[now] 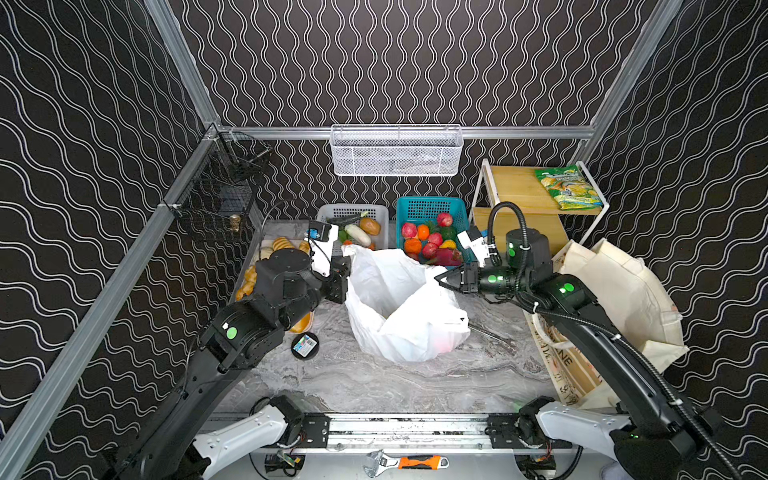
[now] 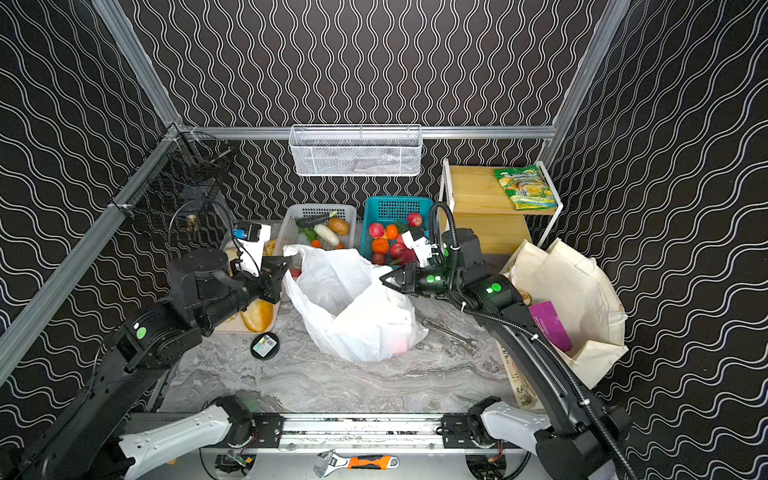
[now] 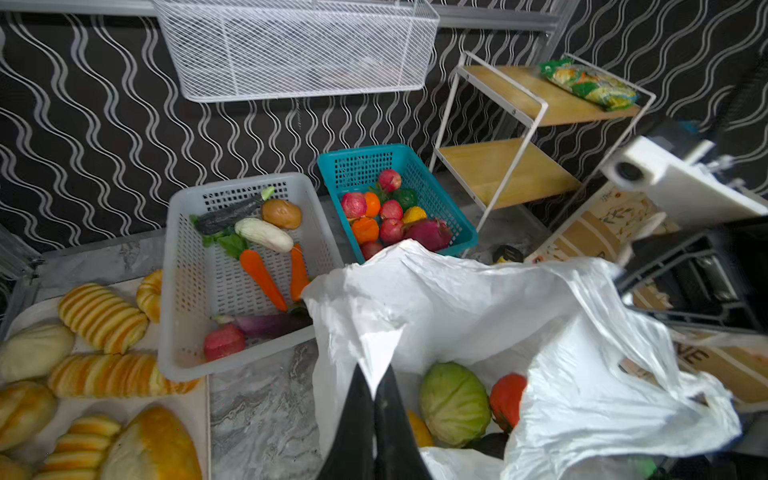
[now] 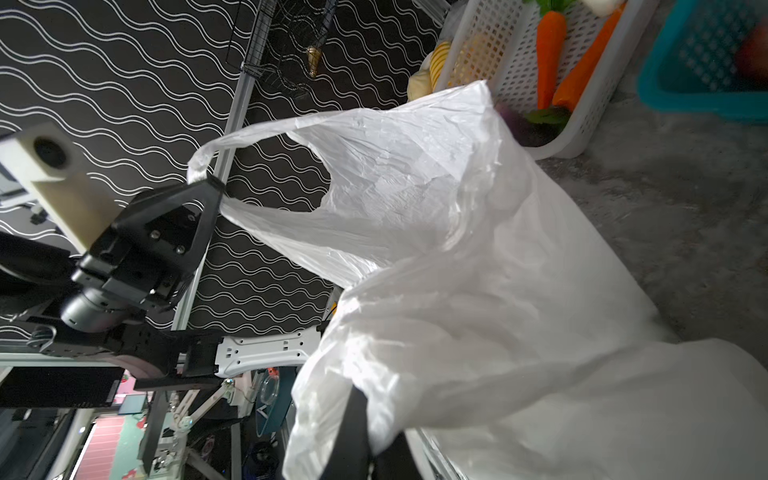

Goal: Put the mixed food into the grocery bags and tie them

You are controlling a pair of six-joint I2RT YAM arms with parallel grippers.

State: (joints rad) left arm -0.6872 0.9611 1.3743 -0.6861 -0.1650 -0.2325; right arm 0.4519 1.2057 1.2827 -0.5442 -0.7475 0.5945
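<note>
The left jaws are pinched shut on a loop handle of the white plastic bag (image 1: 399,316); the right jaws are shut on its opposite rim. Both arms reach inward from either side. The bag sits mid-worktop (image 1: 374,386), holding a cabbage (image 3: 455,403) and a tomato (image 3: 507,399). The canvas tote (image 1: 623,291) lies at the right.
</note>
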